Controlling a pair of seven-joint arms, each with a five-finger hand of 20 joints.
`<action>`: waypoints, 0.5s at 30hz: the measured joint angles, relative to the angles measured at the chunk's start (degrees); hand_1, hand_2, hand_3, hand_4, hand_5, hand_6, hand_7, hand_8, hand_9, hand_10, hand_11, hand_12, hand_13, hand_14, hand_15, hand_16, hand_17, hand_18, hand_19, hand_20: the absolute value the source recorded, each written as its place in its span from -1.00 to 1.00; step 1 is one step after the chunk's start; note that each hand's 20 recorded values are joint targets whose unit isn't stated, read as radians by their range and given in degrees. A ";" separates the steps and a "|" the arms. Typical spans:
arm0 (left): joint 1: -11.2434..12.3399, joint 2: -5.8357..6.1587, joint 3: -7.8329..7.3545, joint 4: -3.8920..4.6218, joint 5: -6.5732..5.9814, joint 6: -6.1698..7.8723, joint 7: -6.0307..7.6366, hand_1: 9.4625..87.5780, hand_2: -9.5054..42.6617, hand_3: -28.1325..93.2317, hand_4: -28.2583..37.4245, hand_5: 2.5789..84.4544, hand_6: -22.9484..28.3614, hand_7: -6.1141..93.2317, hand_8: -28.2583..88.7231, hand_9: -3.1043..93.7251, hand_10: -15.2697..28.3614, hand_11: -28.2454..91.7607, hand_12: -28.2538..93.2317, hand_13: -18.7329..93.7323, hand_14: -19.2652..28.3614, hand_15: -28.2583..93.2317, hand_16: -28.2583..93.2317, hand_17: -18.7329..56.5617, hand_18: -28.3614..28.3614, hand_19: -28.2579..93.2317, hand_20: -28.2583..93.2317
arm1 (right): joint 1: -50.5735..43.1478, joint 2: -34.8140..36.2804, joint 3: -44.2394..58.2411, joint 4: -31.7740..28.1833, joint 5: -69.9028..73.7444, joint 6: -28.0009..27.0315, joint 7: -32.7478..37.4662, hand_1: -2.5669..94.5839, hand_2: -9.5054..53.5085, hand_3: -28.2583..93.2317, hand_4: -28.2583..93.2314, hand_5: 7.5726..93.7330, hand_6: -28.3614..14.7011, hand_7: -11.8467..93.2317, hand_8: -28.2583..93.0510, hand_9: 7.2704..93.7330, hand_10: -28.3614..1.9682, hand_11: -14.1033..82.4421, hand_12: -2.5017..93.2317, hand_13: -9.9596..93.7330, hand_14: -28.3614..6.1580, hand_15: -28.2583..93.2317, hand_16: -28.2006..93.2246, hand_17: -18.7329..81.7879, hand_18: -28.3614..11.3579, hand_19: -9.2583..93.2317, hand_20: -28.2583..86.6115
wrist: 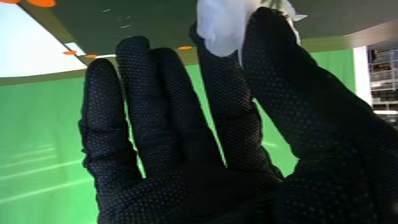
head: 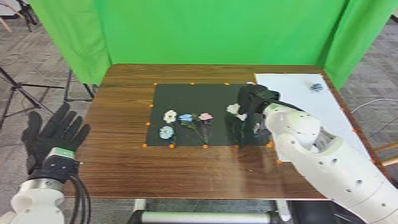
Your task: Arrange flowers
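My right hand [head: 254, 100] is over the right part of the dark mat [head: 182, 95], beside a white flower [head: 234, 109]. In the right wrist view, the thumb and a finger of my right hand [wrist: 204, 187] pinch a white flower [wrist: 222, 22] at their tips; the other fingers are straight. On the mat's left half lie a white flower [head: 170, 116], a pale blue one [head: 166, 132], a blue one [head: 186, 117] and a pink one [head: 206, 116], the last two with stems toward the front edge. My left hand [head: 55, 140] is open, left of the table.
A white sheet [head: 289, 82] covers the right side of the brown table [head: 115, 170], with a small blue-grey flower [head: 316, 87] on it. Orange markers ring the mat. A green curtain [head: 213, 35] hangs behind, and tripod legs stand at the left.
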 measured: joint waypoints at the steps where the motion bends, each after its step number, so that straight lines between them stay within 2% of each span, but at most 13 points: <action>1: 0.09 0.00 -0.08 0.00 0.03 0.00 0.00 -0.59 -0.13 0.57 -1.00 -0.23 0.09 -0.49 -0.72 -0.50 0.27 -0.15 -0.42 -0.55 0.24 -0.06 -0.71 -0.62 0.35 -0.12 -0.40 | -0.16 0.10 0.22 -0.13 0.03 -0.03 0.01 -0.03 -1.00 0.73 -1.00 0.38 0.33 -0.22 -0.62 -0.07 -0.29 -0.46 -0.66 -0.03 -0.24 0.15 -0.34 -0.11 -0.64 0.57 -0.07; 11: 0.32 -0.03 -0.25 -0.01 0.24 -0.03 -0.24 -0.59 -0.14 0.57 -1.00 -0.22 0.06 -0.48 -0.72 -0.50 0.26 -0.14 -0.41 -0.55 0.24 -0.05 -0.71 -0.62 0.36 -0.12 -0.40 | -0.98 0.50 1.55 -0.46 0.69 -1.72 -0.12 -0.07 -1.00 0.78 -1.00 0.50 0.43 -0.24 -0.63 -0.30 -0.42 -0.49 -0.75 -0.26 -0.40 0.01 -0.42 -0.24 -0.64 0.33 -0.17; 15: 0.33 -0.03 -0.29 0.00 0.24 -0.05 -0.16 -0.58 -0.15 0.57 -1.00 -0.22 0.05 -0.48 -0.72 -0.50 0.26 -0.14 -0.41 -0.55 0.24 -0.05 -0.71 -0.62 0.36 -0.12 -0.40 | -1.07 0.55 2.01 -0.59 0.99 -2.56 -0.42 -0.09 -1.00 0.84 -1.00 0.44 0.48 -0.22 -0.68 -0.42 -0.50 -0.49 -0.80 -0.36 -0.49 -0.03 -0.46 -0.30 -0.67 0.22 -0.18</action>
